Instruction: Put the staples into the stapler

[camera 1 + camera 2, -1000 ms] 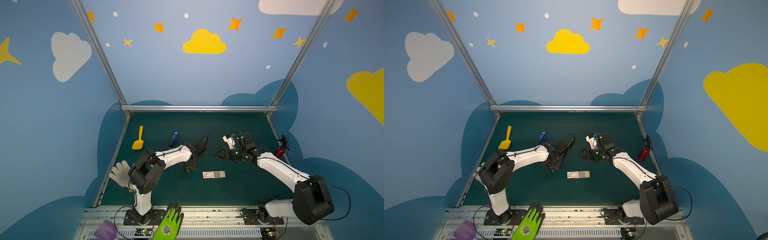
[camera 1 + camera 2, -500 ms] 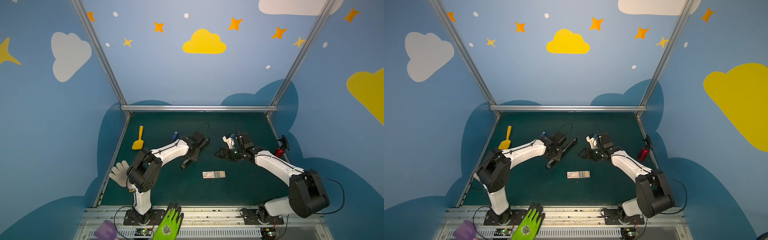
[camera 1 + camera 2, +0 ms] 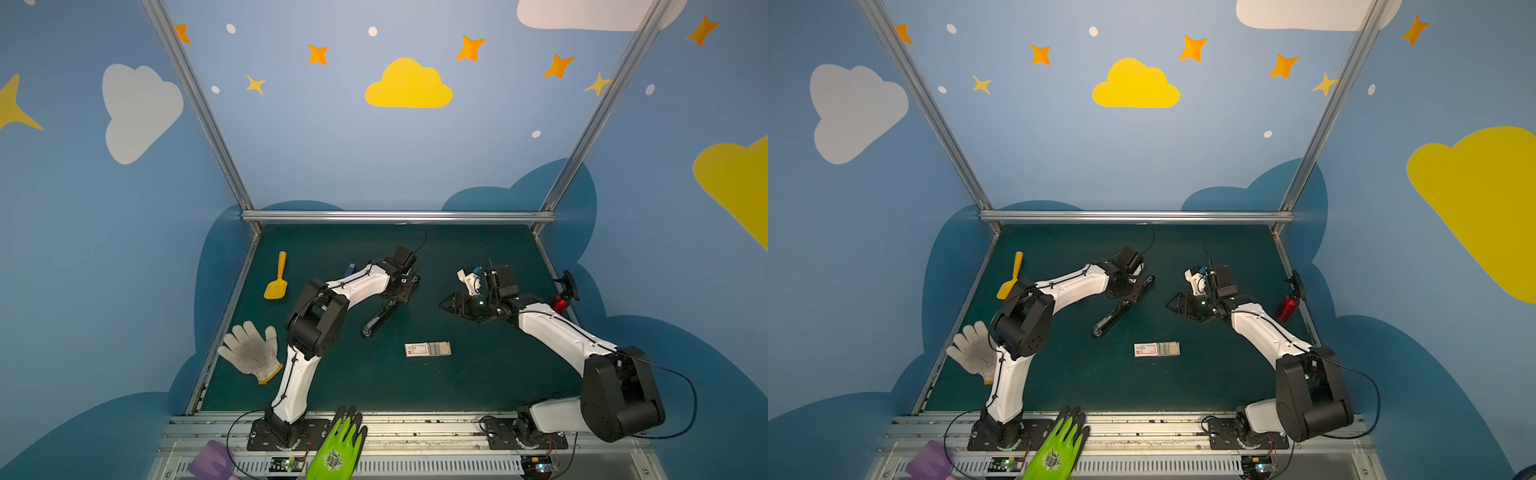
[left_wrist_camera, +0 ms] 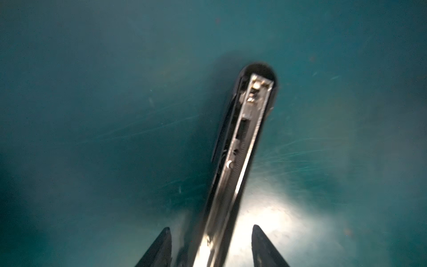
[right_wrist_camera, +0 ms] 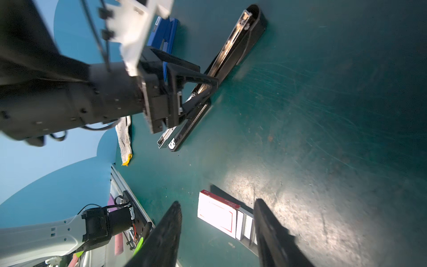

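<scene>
Lying flat mid-mat on dark green mat (image 3: 478,374), white red-labelled cardboard staples box (image 3: 428,349), tray partly out, bare mat all round. Lying unfolded just beyond, long black stapler (image 3: 380,318). Straddling its middle, left gripper (image 4: 210,227), jaws parted. Hovering well apart, right gripper (image 5: 217,201), jaws spread, gripping nothing.

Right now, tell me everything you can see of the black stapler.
The black stapler lies flat on the green table, swung fully open into one long diagonal line, near the table's middle in both top views. Its casing is black, seemingly plastic; a shiny metal staple channel faces up, too blurred to tell if loaded. The left gripper straddles its middle, fingers apart with gaps either side, not clamping it.
</scene>
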Tool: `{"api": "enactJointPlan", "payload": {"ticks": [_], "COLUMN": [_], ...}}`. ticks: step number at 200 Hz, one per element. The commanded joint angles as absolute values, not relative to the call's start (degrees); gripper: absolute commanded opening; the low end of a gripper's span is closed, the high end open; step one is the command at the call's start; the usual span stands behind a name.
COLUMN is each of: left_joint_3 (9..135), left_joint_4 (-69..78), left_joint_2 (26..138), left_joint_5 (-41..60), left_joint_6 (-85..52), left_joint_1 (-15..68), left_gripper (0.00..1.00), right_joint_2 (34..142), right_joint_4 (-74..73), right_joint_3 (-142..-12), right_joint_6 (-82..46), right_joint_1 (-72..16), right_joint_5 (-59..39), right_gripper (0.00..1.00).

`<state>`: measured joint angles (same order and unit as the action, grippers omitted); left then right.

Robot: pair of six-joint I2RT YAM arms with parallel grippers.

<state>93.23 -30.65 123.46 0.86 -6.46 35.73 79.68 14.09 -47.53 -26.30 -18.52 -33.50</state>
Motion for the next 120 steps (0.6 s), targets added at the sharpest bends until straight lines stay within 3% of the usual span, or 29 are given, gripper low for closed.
{"api": "enactJointPlan", "payload": {"ticks": [1,24,90,120], "left_joint_3": [94.95,95.54,89.71,84.74], "left_joint_4": [-29.64,-29.41,-23.64,-18.06], "left_joint_2": [124.82,126.28,123.86,119.96], "left_joint_5": [2.30,4.02,5.45,4.31], "left_joint_6": [-4.28,-3.65,-2.24,-1.98], "left_joint_1": [35.42,35.42,35.62,36.46], "left_gripper": [0.51,0.45,0.07,0.04], "right_joint_2": [79.76,82.11,96.77,104.08], "right_joint_4": [13.25,11.69,0.48,-7.17], "right_joint_3": [-46.90,-47.32,-51.98,-55.09], "right_joint_6": [-26.53,-27.01,-34.01,-38.90], "right_joint_1": [-17.64,-16.99,-15.65,-15.42], "right_joint_5": [-34.62,-35.25,-40.11,-43.53], "right_gripper": [0.52,0.52,0.52,0.53]}}
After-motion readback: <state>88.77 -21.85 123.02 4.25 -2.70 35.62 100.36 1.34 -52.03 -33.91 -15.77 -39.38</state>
